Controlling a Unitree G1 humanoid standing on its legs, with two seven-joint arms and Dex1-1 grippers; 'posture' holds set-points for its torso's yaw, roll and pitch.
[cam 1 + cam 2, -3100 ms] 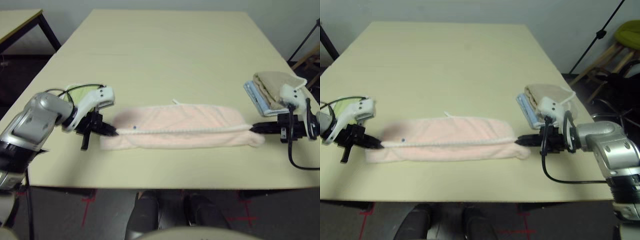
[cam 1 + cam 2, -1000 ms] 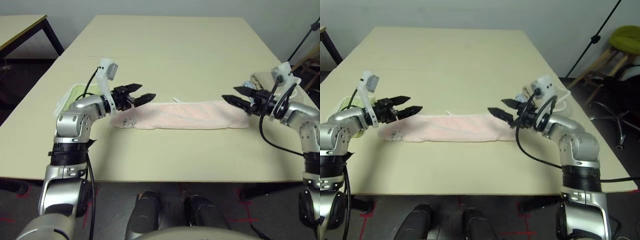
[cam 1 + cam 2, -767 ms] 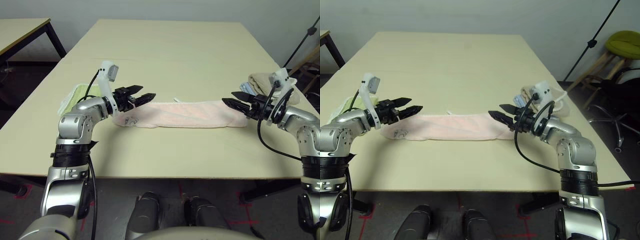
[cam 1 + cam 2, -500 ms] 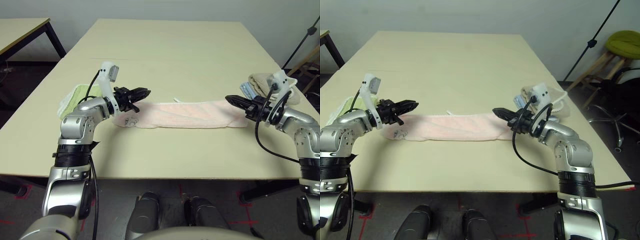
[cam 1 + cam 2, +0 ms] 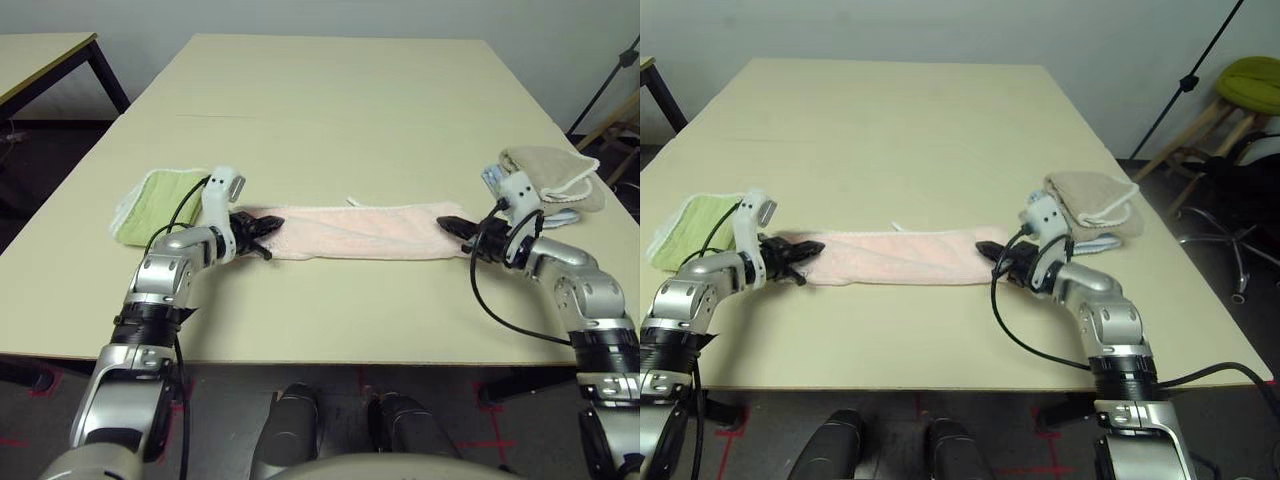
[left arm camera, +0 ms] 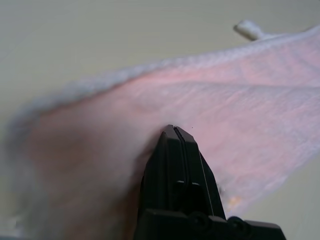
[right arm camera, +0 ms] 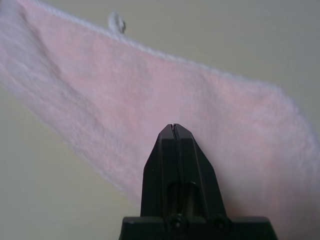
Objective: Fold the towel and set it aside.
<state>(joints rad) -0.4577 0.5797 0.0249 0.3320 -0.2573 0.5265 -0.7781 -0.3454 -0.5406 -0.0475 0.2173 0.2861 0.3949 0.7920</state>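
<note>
Towel folded into a long narrow pink strip, lying flat across the table near its front edge; small white loop sticks up from its far edge; left gripper down at the towel's left end, fingers pressed fully together, tips on the pink cloth in the left wrist view; can't tell whether any fabric is pinched between them; right gripper at the towel's right end, fingers likewise pressed together with no gap, tips over the cloth, hold on fabric not clear either; green towel folded just left of the left gripper; beige towel stacked on a light blue one beyond the right gripper, apart from the pink strip.
</note>
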